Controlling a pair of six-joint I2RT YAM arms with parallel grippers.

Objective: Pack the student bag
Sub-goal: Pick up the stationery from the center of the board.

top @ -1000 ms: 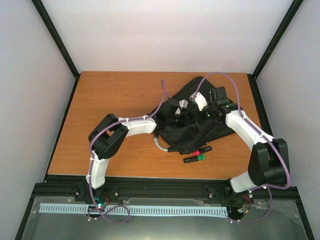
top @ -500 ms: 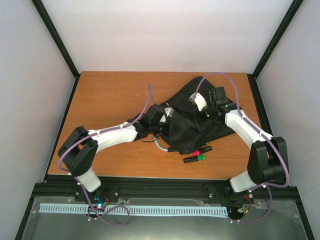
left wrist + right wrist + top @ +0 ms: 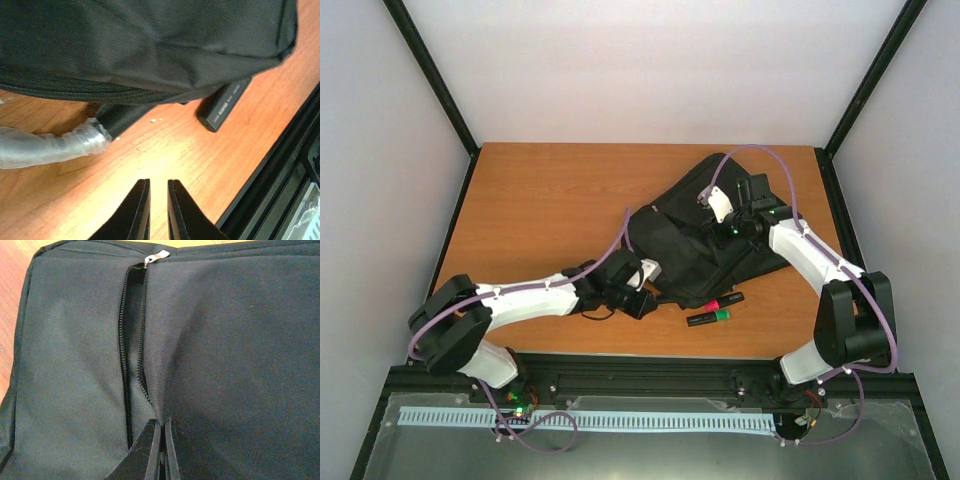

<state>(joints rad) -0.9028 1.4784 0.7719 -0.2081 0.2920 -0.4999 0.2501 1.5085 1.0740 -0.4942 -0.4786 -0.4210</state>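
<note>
Right tool [image 3: 161, 440] pinching student bag [image 3: 225, 350] fabric beside zipper [image 3: 131, 340].

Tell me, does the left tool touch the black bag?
Apart. In the left wrist view the left tool is over bare table, with wood showing between its tips and the student bag; nothing is between its nearly closed fingers.

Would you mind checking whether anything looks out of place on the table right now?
Two markers lie loose on the table beside the student bag, not packed. The bag's zipper gapes partly open. Nothing looks spilled or damaged.
</note>
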